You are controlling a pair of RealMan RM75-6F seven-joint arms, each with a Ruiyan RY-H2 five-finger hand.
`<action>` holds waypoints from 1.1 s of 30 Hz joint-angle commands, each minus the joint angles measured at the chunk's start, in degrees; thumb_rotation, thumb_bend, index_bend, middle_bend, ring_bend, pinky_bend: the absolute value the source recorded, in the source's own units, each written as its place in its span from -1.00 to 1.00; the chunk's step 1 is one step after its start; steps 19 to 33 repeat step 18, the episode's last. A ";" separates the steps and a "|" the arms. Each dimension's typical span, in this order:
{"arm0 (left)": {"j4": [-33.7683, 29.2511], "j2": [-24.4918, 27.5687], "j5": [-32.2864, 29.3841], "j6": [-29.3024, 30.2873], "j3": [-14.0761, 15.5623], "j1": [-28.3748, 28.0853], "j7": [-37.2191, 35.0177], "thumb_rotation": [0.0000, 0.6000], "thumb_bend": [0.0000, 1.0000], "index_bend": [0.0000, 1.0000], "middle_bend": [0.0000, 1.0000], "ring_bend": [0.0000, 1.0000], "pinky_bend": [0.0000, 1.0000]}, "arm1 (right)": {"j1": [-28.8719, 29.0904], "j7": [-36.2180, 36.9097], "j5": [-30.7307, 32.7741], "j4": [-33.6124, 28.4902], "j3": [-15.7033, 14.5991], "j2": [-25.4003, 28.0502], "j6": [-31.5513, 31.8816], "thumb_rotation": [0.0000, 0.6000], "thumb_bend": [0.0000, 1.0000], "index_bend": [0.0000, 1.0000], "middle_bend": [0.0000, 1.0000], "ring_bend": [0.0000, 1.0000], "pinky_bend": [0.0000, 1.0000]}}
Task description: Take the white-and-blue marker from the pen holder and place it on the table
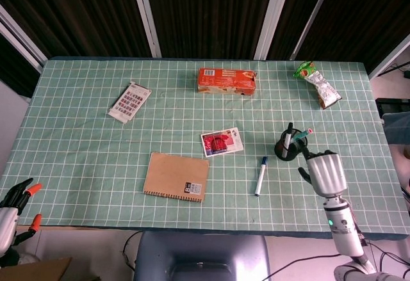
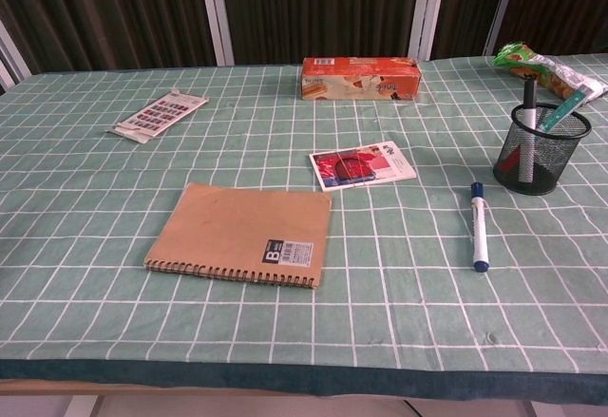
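Note:
The white-and-blue marker (image 1: 261, 176) (image 2: 479, 226) lies flat on the green checked tablecloth, left of the black mesh pen holder (image 1: 290, 147) (image 2: 539, 151), with nothing touching it. Other pens still stand in the holder. My right hand (image 1: 322, 171) hovers right of the holder near the table's front edge, fingers apart and empty; the chest view does not show it. My left hand (image 1: 14, 202) hangs off the table's front left corner, holding nothing.
A brown spiral notebook (image 1: 177, 176) lies front centre, a red photo card (image 1: 221, 142) beside it. An orange box (image 1: 226, 80) sits at the back, a card pack (image 1: 129, 102) at back left, and a green snack bag (image 1: 316, 82) at back right.

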 commanded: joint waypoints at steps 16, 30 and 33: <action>-0.32 -0.96 0.23 -1.78 -0.33 -1.48 2.44 1.00 -0.12 -0.63 -0.90 -0.83 -0.25 | -12.53 12.15 1.90 -8.40 -5.43 11.01 3.02 1.00 -0.44 -0.62 -0.63 -0.75 -0.64; -0.32 -0.98 0.16 -2.05 -0.35 -1.65 2.47 1.00 -0.12 -0.63 -0.90 -0.83 -0.25 | -12.62 12.37 1.72 -8.35 -5.30 10.95 2.87 1.00 -0.44 -0.62 -0.63 -0.75 -0.64; -0.32 -0.98 0.16 -2.05 -0.35 -1.65 2.47 1.00 -0.12 -0.63 -0.90 -0.83 -0.25 | -12.62 12.37 1.72 -8.35 -5.30 10.95 2.87 1.00 -0.44 -0.62 -0.63 -0.75 -0.64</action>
